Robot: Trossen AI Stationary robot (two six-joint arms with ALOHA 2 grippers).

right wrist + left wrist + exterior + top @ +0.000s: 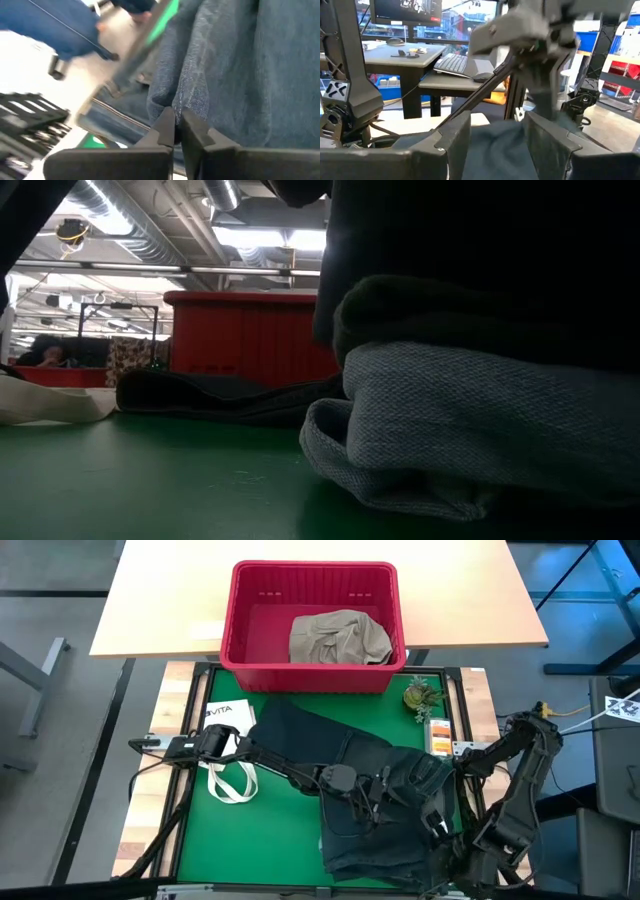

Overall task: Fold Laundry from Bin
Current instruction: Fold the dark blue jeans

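Nearest the low camera we saw a bunched fold of grey-blue denim jeans (470,430), resting on the green mat (150,480) with darker cloth piled on top. From above, the dark garment (380,805) lay spread over the middle and right of the mat, reaching from just in front of the bin to the near edge.

The right gripper (178,125) sat low at the near right of the table, against the cloth. Its fingers were pressed together with a pinch of denim caught between the tips. The left gripper (372,792) reached in from the left over the middle of the pile; its fingers (452,140) stood spread, with dark cloth showing between them. We could not tell whether they were touching the cloth.

The red bin (313,628) stood at the far end of the mat, and a khaki-beige garment (338,638) lay crumpled in its right half. A white tote bag (228,765) lay on the mat's left side, partly under the left arm. A small plant (419,696) stood near the bin's right corner.
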